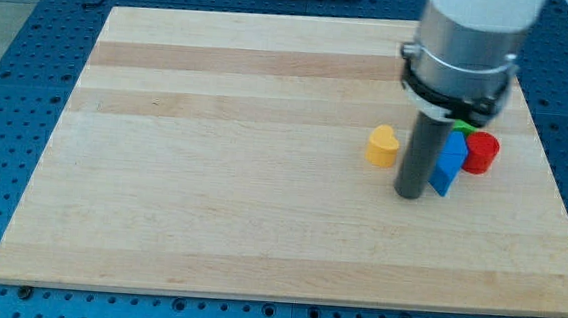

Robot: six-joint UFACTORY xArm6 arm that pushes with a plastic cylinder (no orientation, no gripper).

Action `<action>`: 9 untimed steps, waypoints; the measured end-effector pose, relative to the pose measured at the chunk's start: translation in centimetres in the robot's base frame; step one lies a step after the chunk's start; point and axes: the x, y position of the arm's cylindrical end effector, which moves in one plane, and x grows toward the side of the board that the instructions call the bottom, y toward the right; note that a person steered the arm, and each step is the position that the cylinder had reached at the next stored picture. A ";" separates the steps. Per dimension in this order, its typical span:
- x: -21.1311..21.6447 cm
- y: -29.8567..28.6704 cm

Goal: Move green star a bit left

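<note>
My tip (409, 195) just left of blue block (449, 163); green star (464, 125) mostly hidden; no hand on rod.

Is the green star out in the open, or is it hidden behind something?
Mostly hidden. Only a small green patch of the green star shows, between the arm's grey body and the red block, behind the blue block. My tip rests left of the blue block.

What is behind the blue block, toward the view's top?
A sliver of the green star shows just above the blue block, beside the red block. Most of the star is hidden by my arm. My tip sits left of the blue block.
</note>
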 end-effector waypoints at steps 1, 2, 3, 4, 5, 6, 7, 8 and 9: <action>2.6 3.2; 3.9 7.9; 2.3 11.4; -1.9 12.8; -5.8 12.8; -7.3 12.5; -8.3 11.6; -8.8 10.4; -8.9 8.7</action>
